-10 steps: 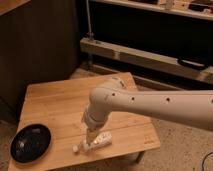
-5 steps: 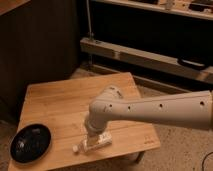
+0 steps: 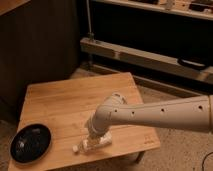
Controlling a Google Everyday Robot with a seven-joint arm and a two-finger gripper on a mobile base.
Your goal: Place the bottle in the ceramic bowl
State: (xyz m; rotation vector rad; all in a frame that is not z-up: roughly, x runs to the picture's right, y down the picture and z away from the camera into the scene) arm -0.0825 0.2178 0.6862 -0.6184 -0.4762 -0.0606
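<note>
**Robot Hand Low Over the Little Bottle**

The bottle (image 3: 100, 143) lies on its side on the wooden table (image 3: 75, 100), close to the front edge. Its white cap (image 3: 76, 149) points left, toward the ceramic bowl (image 3: 31, 144). The bottle has a pale label, but the marks on it are too small to read.

The gripper (image 3: 94, 136) is right on top of the bottle, at the end of the big white arm (image 3: 160, 114) that reaches in from the right. Its fingers are spread wide and are not squeezing anything. They point down at the middle of the bottle. It is hard to tell if they touch it. The bottle sits flat on the wood.

The black bowl is at the front left corner of the table, well apart from the bottle, with nothing in it.

A moment ago the arm was a bit higher. It has come down a little, so the gripper is now closer to the bottle. The bottle and the bowl have not moved.
</note>
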